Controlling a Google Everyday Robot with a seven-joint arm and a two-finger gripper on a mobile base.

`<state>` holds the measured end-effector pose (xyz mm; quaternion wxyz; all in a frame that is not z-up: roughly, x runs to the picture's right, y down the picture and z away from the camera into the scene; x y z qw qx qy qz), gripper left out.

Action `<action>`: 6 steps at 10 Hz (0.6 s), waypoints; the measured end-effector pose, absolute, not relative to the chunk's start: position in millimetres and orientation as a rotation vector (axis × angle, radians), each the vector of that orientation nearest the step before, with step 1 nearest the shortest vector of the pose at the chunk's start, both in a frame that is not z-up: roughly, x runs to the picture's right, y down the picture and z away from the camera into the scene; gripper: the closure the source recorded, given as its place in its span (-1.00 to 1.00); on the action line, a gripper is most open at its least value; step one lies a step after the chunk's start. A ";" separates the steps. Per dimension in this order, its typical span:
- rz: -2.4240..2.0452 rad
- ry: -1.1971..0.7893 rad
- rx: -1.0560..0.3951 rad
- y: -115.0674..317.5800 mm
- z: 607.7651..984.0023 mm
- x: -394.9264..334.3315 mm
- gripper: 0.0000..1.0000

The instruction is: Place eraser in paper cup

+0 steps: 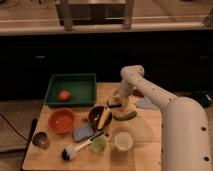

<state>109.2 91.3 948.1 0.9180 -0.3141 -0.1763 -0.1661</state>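
Note:
The paper cup point(123, 140) is a small white cup that stands upright near the table's front, right of the light green cup point(98, 145). My gripper point(118, 103) hangs low over the table's middle, just right of the dark bowl point(98, 118) and well behind the paper cup. A small dark block with a pale face, seemingly the eraser point(112, 103), shows at the gripper's tip. I cannot tell whether it is held. The white arm point(150, 92) reaches in from the right.
A green tray point(71, 81) holds an orange fruit point(64, 95) at the back left. An orange bowl point(62, 120), blue-grey pad point(82, 132), brush point(79, 148) and metal cup point(41, 140) lie front left. A green curved piece point(126, 116) lies below the gripper.

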 end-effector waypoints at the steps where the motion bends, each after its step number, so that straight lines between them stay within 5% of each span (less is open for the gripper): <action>1: -0.337 -0.363 -0.653 93.5 950.4 108.5 0.22; 4: -0.334 -0.369 -0.663 93.7 951.4 106.1 0.83; 6: -0.338 -0.373 -0.659 86.6 944.3 110.1 1.00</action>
